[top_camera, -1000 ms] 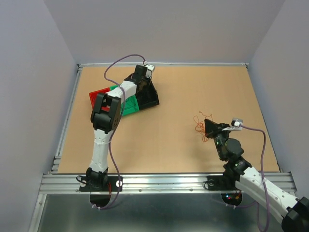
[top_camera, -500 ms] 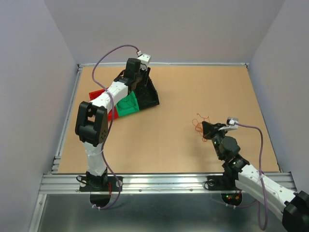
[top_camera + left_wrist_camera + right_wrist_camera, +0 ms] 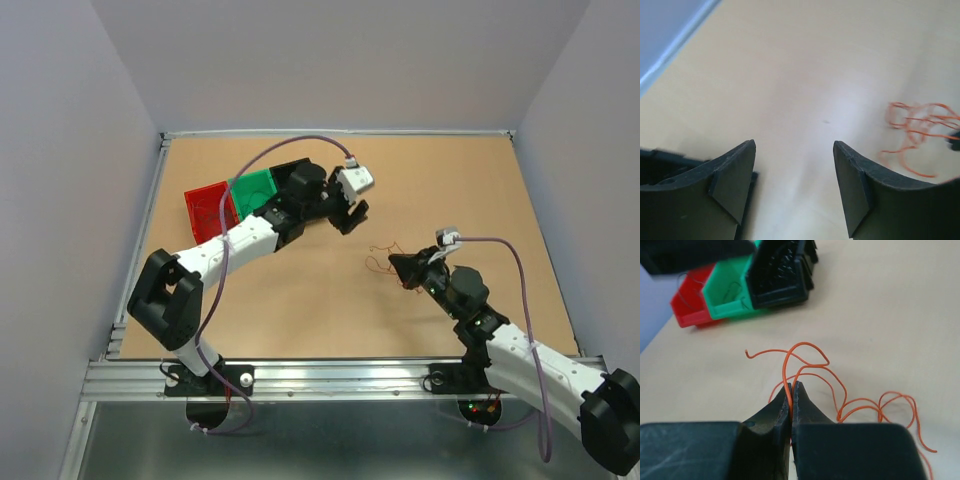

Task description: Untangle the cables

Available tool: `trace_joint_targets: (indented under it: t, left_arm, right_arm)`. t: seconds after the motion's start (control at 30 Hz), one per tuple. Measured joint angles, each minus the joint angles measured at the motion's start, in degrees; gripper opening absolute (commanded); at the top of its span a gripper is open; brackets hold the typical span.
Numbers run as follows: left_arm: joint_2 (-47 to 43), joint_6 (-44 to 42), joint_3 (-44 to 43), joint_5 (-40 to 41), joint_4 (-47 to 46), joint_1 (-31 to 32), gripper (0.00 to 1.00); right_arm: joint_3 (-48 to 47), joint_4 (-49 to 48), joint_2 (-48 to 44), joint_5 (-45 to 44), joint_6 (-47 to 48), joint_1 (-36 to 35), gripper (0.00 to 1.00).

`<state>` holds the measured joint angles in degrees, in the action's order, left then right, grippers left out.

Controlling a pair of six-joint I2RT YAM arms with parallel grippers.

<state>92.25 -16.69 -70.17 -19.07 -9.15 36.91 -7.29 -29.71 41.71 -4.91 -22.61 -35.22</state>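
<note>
Thin cord makes up the cables (image 3: 810, 375): you see glossy orange strands bent into loose open curls and hoops. They hang above the matte tan tabletop (image 3: 450, 180), right of centre, between the two arms. Only orange strands show clearly; any darker ones are too fine to make out.

Your right end effector (image 3: 791, 390) has its black, wedge-shaped fingers pressed together at the tips. They pinch one orange strand, which rises out of the tips and arches over in a curl. The other loops trail off to the side, clear of the tabletop.

Your left end effector (image 3: 795, 165) has its jaws spread wide with nothing between them. Its fingers are dull black plastic with angled inner faces. From its wrist camera the cables sit ahead and to the right, apart from it.

Behind, three hard plastic bins stand side by side: a red bin (image 3: 690, 305), a green bin (image 3: 730, 290) and a black bin (image 3: 782, 270).
</note>
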Motion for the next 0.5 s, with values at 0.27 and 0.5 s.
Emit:
trace_joint_targets:
  t: [0.27, 0.5]
  left_arm:
    - [-3.2, -4.8, 7.5, -9.7, -3.1, 4.1, 0.75]
    - [-5.6, -5.4, 8.1, -12.9, -6.3, 3.2, 0.75]
  right_arm:
    - [-9.7, -0.3, 5.6, 9.9, 1.2, 0.0, 0.01]
    - [-10.2, 0.6, 6.2, 15.5, 2.3, 0.0, 0.01]
